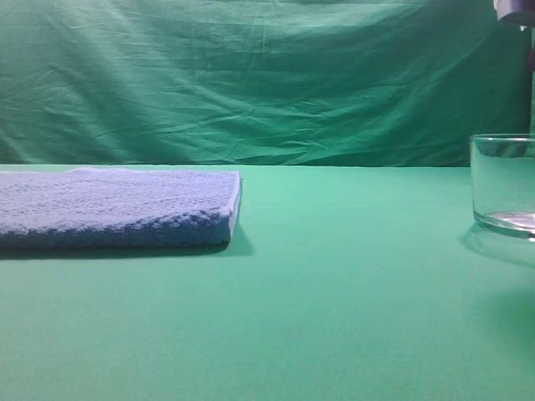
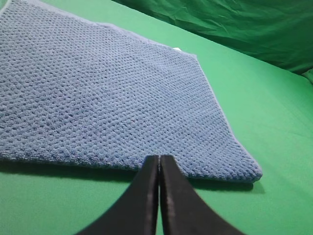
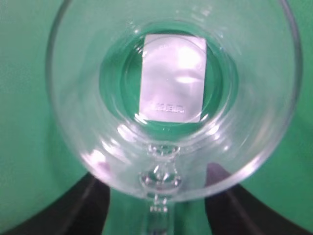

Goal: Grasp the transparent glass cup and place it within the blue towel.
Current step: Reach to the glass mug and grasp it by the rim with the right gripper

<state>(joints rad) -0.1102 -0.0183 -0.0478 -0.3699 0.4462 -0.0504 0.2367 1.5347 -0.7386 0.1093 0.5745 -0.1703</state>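
The transparent glass cup point(image 1: 506, 184) stands upright on the green table at the far right edge of the exterior view. The right wrist view looks down into the cup point(image 3: 73, 98), and a white label point(image 3: 172, 78) shows through its base. My right gripper point(image 3: 160, 171) is open, one black finger on each side of the cup's small handle point(image 3: 159, 178), tips under the rim and apart from the handle. The blue towel point(image 1: 117, 205) lies flat at the left. My left gripper point(image 2: 159, 159) is shut and empty, its tips over the near edge of the towel point(image 2: 107, 93).
A green cloth point(image 1: 251, 75) hangs behind the green table point(image 1: 334, 292). A dark part of the right arm point(image 1: 514, 10) shows above the cup at the top right corner. Bare table lies between towel and cup.
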